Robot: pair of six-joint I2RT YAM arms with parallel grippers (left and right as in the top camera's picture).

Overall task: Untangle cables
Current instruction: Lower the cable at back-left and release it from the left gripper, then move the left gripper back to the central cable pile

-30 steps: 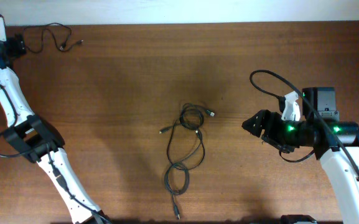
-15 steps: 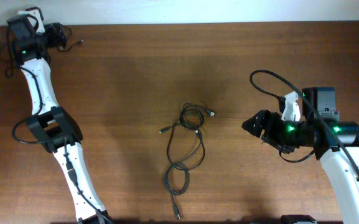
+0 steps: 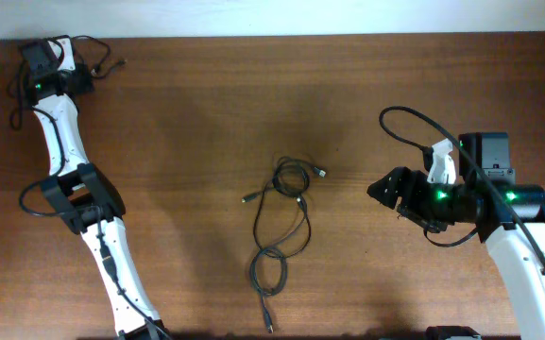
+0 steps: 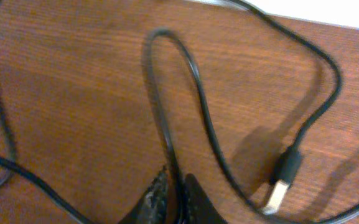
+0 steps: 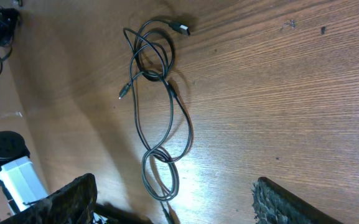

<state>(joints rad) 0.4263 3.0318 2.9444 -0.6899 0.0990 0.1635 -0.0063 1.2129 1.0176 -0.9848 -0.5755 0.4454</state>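
On the brown wooden bench (image 3: 178, 142), under a pale strip of wall (image 3: 300, 14) along its far edge, your left claw (image 4: 175, 186) sat at the far left corner. Its jaws were pinched together on a strand of the lone cable (image 4: 195, 99), whose loop ran outward to a metal-tipped plug (image 4: 280, 185) lying on the wood. Your right claw (image 5: 174, 186) hung at the right side with its jaws spread wide and empty, well apart from the tangled cables (image 3: 293, 178), which lay in linked loops at the bench's middle.
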